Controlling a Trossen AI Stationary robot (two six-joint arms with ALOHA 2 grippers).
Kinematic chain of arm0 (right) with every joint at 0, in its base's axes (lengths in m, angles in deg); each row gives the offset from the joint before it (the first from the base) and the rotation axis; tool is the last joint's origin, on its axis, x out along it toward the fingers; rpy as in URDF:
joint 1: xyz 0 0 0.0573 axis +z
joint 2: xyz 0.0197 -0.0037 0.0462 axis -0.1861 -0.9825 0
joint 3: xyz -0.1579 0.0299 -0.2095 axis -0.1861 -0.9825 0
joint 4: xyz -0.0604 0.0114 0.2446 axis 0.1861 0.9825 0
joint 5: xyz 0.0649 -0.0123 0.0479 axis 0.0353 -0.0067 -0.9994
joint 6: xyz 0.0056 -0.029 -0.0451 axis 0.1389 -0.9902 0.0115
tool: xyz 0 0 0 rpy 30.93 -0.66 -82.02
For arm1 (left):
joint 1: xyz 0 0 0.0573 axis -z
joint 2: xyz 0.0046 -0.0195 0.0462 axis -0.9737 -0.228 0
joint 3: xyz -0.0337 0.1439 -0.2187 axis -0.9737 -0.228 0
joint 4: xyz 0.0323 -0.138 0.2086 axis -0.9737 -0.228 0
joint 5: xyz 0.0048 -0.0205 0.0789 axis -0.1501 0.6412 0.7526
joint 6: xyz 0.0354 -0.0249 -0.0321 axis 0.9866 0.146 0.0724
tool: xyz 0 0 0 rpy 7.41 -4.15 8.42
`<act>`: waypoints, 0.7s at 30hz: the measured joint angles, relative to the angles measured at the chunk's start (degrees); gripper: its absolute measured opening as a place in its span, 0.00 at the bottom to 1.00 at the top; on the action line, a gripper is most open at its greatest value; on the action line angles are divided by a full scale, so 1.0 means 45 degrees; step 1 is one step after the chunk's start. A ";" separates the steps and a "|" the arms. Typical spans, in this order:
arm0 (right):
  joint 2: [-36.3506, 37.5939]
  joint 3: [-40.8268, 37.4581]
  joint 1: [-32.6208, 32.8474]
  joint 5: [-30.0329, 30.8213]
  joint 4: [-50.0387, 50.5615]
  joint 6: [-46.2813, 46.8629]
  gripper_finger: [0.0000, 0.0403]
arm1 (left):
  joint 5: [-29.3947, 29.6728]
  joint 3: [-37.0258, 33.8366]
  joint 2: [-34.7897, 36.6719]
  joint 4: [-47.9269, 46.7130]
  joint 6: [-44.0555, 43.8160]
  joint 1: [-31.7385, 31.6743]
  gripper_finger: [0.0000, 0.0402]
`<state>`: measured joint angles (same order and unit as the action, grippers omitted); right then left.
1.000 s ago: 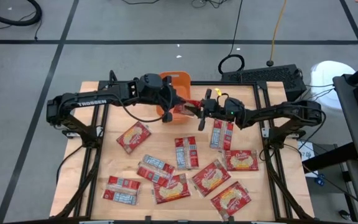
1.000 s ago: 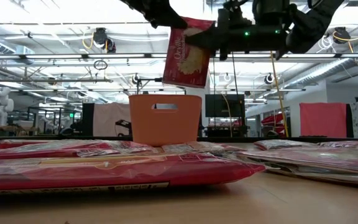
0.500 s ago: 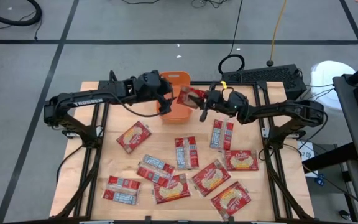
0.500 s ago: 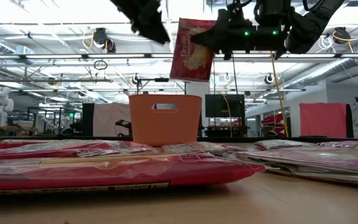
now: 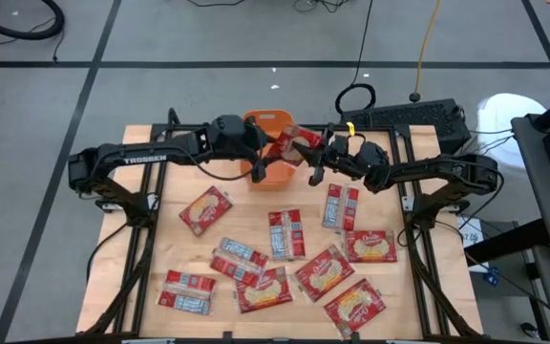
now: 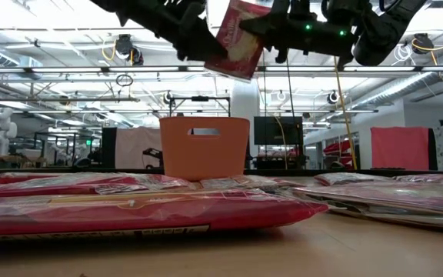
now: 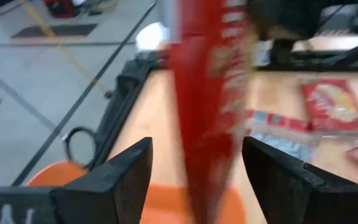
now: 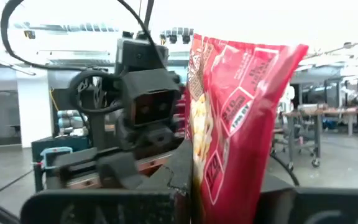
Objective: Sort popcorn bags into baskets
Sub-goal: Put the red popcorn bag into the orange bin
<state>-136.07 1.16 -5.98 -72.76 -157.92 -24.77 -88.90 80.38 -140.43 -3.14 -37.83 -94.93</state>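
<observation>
Right gripper (image 5: 306,154) clamping flat red popcorn packet (image 5: 291,143), holding it tilted in air over small orange plastic rectangular bin (image 5: 267,173). Left gripper (image 5: 261,145) hovering over bin beside packet, fingers (image 7: 120,177) standing apart, gripping nothing. Remaining red packets (image 5: 285,234) lying scattered across wooden table (image 5: 179,170), nearer than bin.

Table's a light wooden top (image 5: 175,248) with a black metal frame (image 5: 146,205) around it, sitting on grey floor marked with black tape lines (image 5: 94,67). Behind the far edge there's a black keyboard (image 5: 404,117) and a coiled black cable (image 5: 355,98), plus a yellow cord (image 5: 428,38) running off. White bucket-looking thing (image 5: 509,115) over on the right. Low view shows a red panel (image 6: 398,148) in the room.
</observation>
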 joint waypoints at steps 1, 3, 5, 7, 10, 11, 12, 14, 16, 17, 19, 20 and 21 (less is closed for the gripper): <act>-0.0001 0.0000 0.0050 0.0029 -0.0106 -0.0095 0.08 | -0.0092 -0.0021 0.0000 0.0300 -0.0006 0.0014 0.61; -0.0001 0.0000 0.0142 0.0035 -0.0428 -0.0166 0.08 | -0.0128 -0.0016 0.0032 0.0628 -0.0058 0.0014 0.60; -0.0001 -0.0001 0.0201 0.0033 -0.0731 -0.0254 0.07 | -0.0133 -0.0016 0.0035 0.0686 -0.0122 -0.0005 0.58; -0.0010 -0.0005 0.0234 0.0035 -0.0944 -0.0387 0.07 | -0.0223 -0.0016 0.0029 0.0738 -0.0130 0.0007 0.55; 0.0002 -0.0005 0.0244 -0.0021 -0.1289 -0.0582 0.08 | -0.0653 -0.0016 0.0028 0.0957 -0.0105 0.0051 0.47; 0.0004 -0.0006 0.0242 -0.0020 -0.1308 -0.0609 0.08 | -0.0721 -0.0016 0.0029 0.0988 -0.0045 0.0053 0.43; 0.0004 -0.0005 0.0244 -0.0028 -0.1298 -0.0670 0.08 | -0.0737 -0.0016 0.0029 0.1011 0.0008 0.0045 0.39; 0.0004 -0.0005 0.0244 -0.0023 -0.1276 -0.0809 0.08 | -0.0745 -0.0016 0.0024 0.1013 0.0079 0.0038 0.31; 0.0004 -0.0005 0.0244 -0.0038 -0.1292 -0.0867 0.08 | -0.0747 -0.0016 0.0024 0.1124 0.0210 0.0038 0.21; 0.0004 -0.0005 0.0244 -0.0038 -0.1313 -0.0911 0.08 | -0.0774 -0.0016 0.0024 0.1227 0.0214 0.0035 0.17; 0.0014 -0.0005 0.0244 -0.0037 -0.1343 -0.1061 0.08 | -0.0805 -0.0016 0.0025 0.1371 0.0203 -0.0048 0.09; 0.0014 -0.0001 0.0244 -0.0030 -0.1339 -0.1114 0.08 | -0.0845 -0.0016 0.0057 0.1382 0.0184 -0.0102 0.08; 0.0014 0.0000 0.0244 -0.0031 -0.1329 -0.1176 0.08 | -0.0866 -0.0021 0.0083 0.1332 0.0158 -0.0154 0.08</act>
<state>-136.01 1.16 -4.89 -72.90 -163.90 -30.06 -92.79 80.29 -140.06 2.85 -37.12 -95.62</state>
